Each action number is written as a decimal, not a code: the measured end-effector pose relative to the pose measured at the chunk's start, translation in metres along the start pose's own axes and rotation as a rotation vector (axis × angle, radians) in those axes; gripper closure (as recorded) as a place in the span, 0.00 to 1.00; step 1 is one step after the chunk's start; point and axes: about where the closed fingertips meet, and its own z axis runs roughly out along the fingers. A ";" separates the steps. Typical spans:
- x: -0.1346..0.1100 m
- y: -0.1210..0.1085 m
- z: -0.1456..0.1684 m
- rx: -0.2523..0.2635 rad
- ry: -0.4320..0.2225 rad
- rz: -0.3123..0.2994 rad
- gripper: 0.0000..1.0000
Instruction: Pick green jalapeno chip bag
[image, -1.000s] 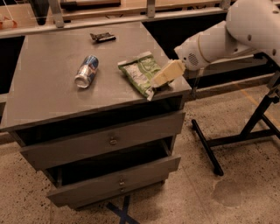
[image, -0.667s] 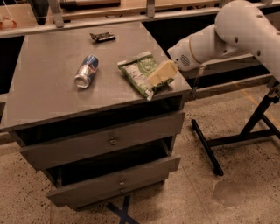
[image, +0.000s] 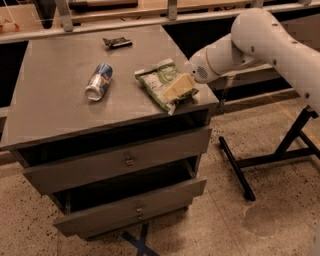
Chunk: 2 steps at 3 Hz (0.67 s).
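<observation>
A gray worktop (image: 55, 107) sits on top of a gray cabinet with two drawers. The top drawer (image: 120, 162) and the bottom drawer (image: 132, 210) both stick out a little. On the left part of the worktop, a blue and silver drink can (image: 98, 81) lies on its side. Behind it, near the back edge, is a small dark thing (image: 117, 43); I cannot tell what it is.

The green jalapeno chip bag (image: 154, 80) lies flat on the right part of the worktop, close to the front right corner and well apart from the can. The pale pincer (image: 180, 90) is right on the bag's right side. I cannot tell if the pincer is apart or together.

A fat white arm (image: 260, 42) reaches in from the right. Below it, a black metal stand (image: 272, 159) rests on a speckled floor (image: 225, 225). Blue tape (image: 140, 241) makes a cross on the floor in front of the cabinet. A light wooden rail (image: 150, 21) runs along the back.
</observation>
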 end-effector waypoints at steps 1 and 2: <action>0.010 -0.004 0.011 -0.021 0.044 0.031 0.00; 0.018 -0.005 0.021 -0.056 0.078 0.045 0.23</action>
